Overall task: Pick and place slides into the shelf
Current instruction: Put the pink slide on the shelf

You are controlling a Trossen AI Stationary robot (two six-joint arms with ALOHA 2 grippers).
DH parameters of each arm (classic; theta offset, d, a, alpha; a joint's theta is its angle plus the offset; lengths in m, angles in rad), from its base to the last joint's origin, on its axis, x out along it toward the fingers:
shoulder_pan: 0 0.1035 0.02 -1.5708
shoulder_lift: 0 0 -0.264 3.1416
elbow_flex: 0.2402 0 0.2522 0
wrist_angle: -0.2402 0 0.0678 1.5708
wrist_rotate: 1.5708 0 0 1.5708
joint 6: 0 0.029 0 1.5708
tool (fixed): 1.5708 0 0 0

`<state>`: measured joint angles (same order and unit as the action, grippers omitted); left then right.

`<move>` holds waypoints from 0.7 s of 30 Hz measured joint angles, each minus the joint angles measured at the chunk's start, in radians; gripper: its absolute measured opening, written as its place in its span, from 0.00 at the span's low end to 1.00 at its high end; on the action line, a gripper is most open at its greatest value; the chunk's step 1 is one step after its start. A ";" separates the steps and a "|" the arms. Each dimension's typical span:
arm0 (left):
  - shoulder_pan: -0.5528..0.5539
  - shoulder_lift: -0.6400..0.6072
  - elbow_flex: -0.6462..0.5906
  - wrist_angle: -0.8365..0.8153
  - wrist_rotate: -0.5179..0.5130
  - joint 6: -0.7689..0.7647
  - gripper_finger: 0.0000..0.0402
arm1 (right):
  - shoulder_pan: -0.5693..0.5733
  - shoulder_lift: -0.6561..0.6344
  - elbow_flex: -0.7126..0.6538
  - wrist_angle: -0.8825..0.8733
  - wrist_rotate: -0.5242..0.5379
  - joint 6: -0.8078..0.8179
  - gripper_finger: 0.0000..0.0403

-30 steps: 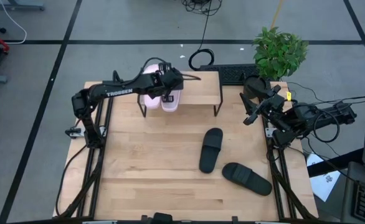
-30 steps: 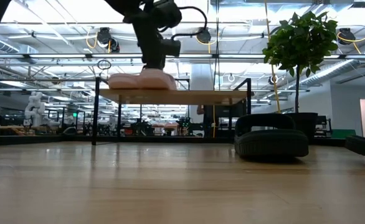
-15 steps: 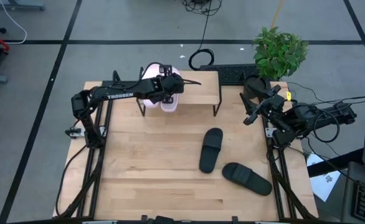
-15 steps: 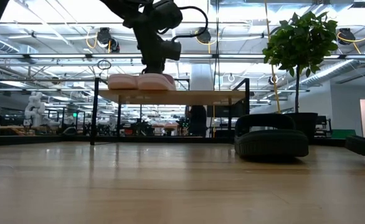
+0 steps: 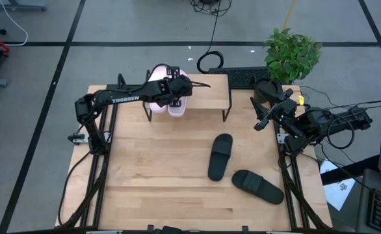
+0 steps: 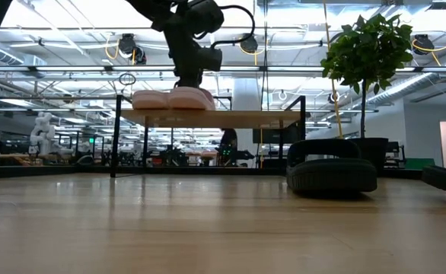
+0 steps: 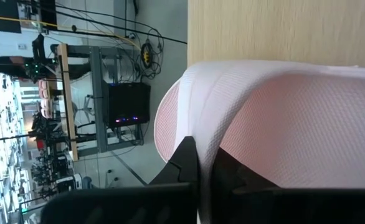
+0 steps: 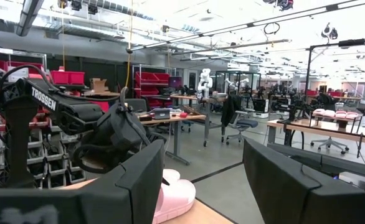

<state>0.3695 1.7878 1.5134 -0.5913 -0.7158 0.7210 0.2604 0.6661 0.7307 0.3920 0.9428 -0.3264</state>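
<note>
— The left gripper (image 5: 175,93) is over the left end of the shelf (image 5: 210,91), its fingers (image 7: 185,163) clamped on the strap edge of a pink slide (image 5: 177,103). From the wrist camera the pink mesh fills much of the right half of the picture, and only the dark finger roots show along the lower edge.

— And the other pink slide (image 5: 157,97)?

— Beside it on the same board, largely covered by the arm from above. From table height both pink soles (image 6: 171,99) sit flat on the shelf top, with the gripper body standing straight over them; where one sandal ends and the other starts is hard to make out there.

— The right gripper (image 5: 263,121)?

— Parked off the table's right edge near the potted plant (image 5: 292,53), fingers (image 8: 291,186) about half open, nothing between them.

— The black pair?

— On the tabletop (image 5: 151,175), well clear of the shelf. One black slide (image 5: 220,156) lies right of centre; the second black slide (image 5: 257,186) lies closer to the front right. At table height the first bulks large, while the second is cut off by the right border, only a sliver showing.
</note>
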 joint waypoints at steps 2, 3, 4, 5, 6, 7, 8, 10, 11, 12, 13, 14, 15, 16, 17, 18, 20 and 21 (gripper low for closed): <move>-0.002 0.000 0.001 0.003 0.000 0.002 0.00 | 0.000 0.000 0.000 0.000 0.000 0.000 0.52; -0.004 0.000 0.001 0.006 -0.004 0.005 0.00 | 0.000 0.000 0.000 0.000 0.000 0.000 0.52; -0.006 0.000 0.001 0.011 -0.012 0.008 0.00 | 0.000 0.000 0.000 0.000 0.000 0.000 0.52; -0.008 0.000 0.001 0.015 -0.018 0.013 0.00 | 0.000 0.000 0.000 0.000 0.000 0.000 0.52; -0.010 0.000 0.001 0.018 -0.018 0.014 0.00 | 0.000 0.000 0.000 0.000 0.000 0.000 0.52; -0.011 0.000 0.002 0.019 -0.018 0.015 0.00 | 0.000 0.000 0.000 0.000 0.000 0.000 0.52; -0.012 0.000 0.002 0.019 -0.018 0.016 0.00 | 0.000 0.000 0.000 0.000 0.000 0.000 0.52; -0.012 0.000 0.002 0.018 -0.018 0.018 0.00 | 0.000 0.000 0.000 0.000 0.000 0.000 0.52; -0.011 0.000 0.002 0.019 -0.018 0.020 0.00 | 0.000 0.000 0.000 0.000 0.000 0.000 0.52; -0.011 0.000 0.002 0.020 -0.019 0.026 0.00 | 0.000 0.000 0.000 0.000 0.000 0.000 0.52; -0.011 0.000 0.002 0.023 -0.022 0.030 0.00 | 0.000 0.000 0.000 0.000 0.000 0.000 0.52; -0.011 0.000 0.002 0.026 -0.029 0.033 0.00 | 0.000 0.000 0.000 0.000 0.000 0.000 0.52; -0.008 0.000 0.002 0.029 -0.037 0.038 0.00 | 0.000 0.000 0.000 0.000 0.000 0.000 0.52; -0.005 0.000 0.002 0.031 -0.041 0.041 0.00 | 0.000 0.000 0.000 0.000 -0.001 0.000 0.52; -0.002 0.000 0.002 0.035 -0.041 0.041 0.00 | 0.000 0.000 0.000 0.000 0.000 0.000 0.52; 0.001 0.000 0.002 0.038 -0.040 0.040 0.00 | 0.000 0.000 0.000 0.000 -0.001 0.000 0.52; 0.007 0.000 0.002 0.037 -0.039 0.037 0.00 | 0.000 0.000 0.000 0.000 -0.001 0.000 0.52; 0.009 0.000 0.002 0.037 -0.039 0.037 0.00 | 0.000 0.000 0.000 0.000 -0.001 0.000 0.52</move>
<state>0.3781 1.7874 1.5158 -0.5540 -0.7551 0.7583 0.2604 0.6661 0.7307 0.3920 0.9421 -0.3267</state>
